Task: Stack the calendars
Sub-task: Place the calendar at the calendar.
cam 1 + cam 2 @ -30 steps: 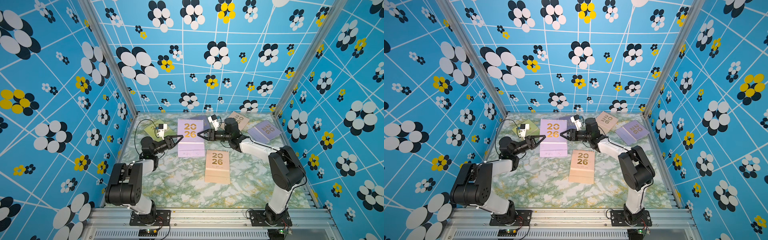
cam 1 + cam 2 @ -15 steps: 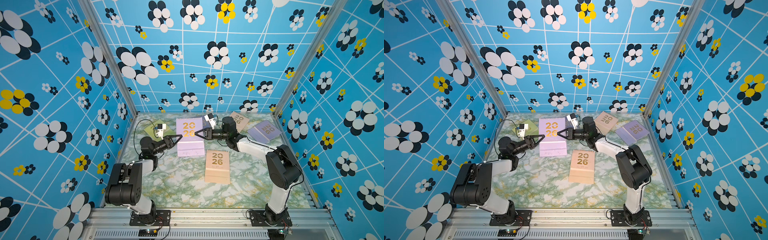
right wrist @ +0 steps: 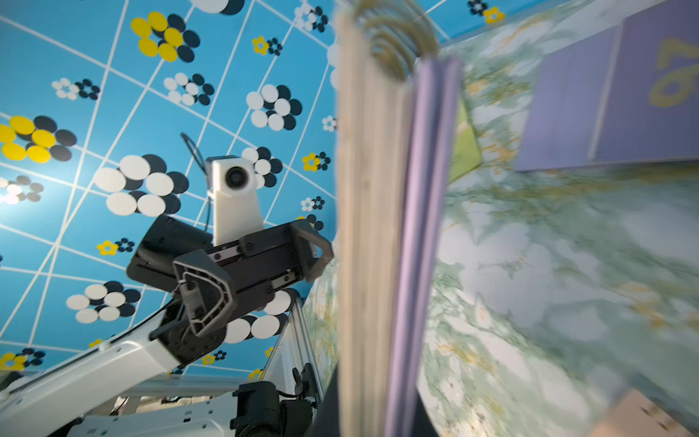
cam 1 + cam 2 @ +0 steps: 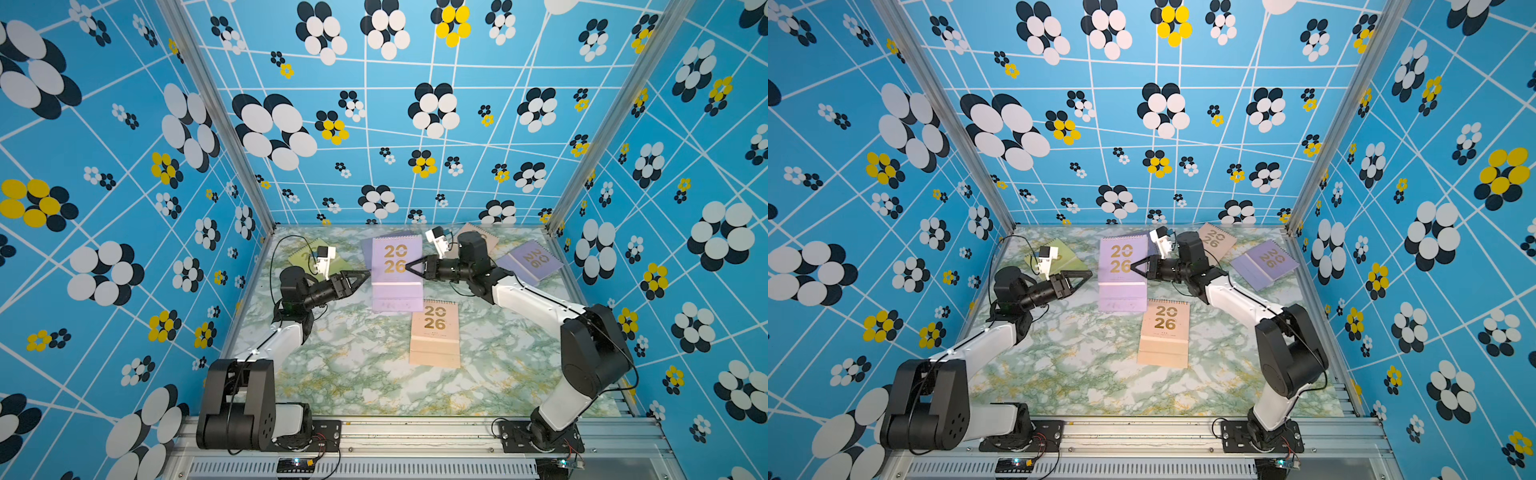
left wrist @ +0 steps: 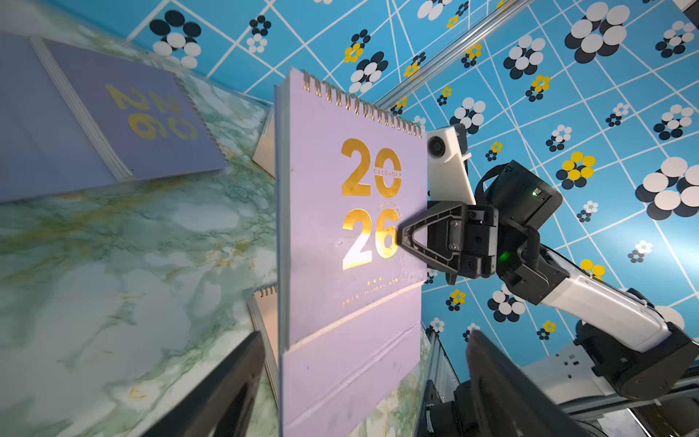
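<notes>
The right gripper [image 4: 408,267] was clamped on a lilac rectangular spiral-bound card calendar [image 4: 394,266], pinching the long edge nearest its own arm beside the gold "26". That kept it clear of the green-veined marble-look tabletop [image 4: 353,374] — an edge pinch prob. because a thin flat thing offers no other purchase. In the right wrist view the page block showed edge-on, so the grip seemed to take the whole thickness, not just the cover. The left gripper [image 4: 367,274] sat at the opposite edge w/ its black fingers [image 5: 227,386] spread wide, straddling the edge but not visibly touching it. Whether it was there to steady or to take over couldn't be told. The held calendar hung toward the back of the table, partly over a second lilac flat calendar [image 4: 366,249]. Lying apart and unstacked were:
- a peach flat calendar [image 4: 435,332] near the middle
- another peach calendar [image 4: 1217,241] at the back by the right arm
- a bluish-lilac calendar [image 4: 530,262] to the right
- a yellow-green calendar [image 4: 303,255] back left, partly hidden by the left wrist camera

So the job looked early — approx. one pairing under way. Risk: held by one side only, the fold-out base flap, blurred at the near end, could sag or swing.
</notes>
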### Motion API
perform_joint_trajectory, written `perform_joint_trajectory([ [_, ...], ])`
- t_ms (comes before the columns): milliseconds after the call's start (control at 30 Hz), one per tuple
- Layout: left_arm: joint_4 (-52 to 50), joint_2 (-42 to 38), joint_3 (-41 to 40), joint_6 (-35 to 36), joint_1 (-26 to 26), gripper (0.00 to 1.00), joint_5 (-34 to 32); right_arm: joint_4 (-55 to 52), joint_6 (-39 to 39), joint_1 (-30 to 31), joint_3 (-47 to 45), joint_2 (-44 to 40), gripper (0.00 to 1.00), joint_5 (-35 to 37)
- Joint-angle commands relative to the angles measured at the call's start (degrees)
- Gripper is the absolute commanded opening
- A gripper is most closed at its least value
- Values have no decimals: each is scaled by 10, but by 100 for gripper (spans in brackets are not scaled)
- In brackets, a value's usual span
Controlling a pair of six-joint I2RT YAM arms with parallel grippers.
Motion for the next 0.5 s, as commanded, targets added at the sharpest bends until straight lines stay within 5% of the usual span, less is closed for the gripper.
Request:
perform_joint_trajectory([
  [0, -160, -33, 35, 122, -15, 91, -60, -74, -15, -29, -33, -45, 0, 27],
  [200, -309, -62, 77, 223, -63, 99, -191, -127, -14, -42, -102, -98, 0, 13],
  [467, -338, -36, 102, 258, -120, 99, -241, -67, 25, -58, -198, -124, 0, -20],
])
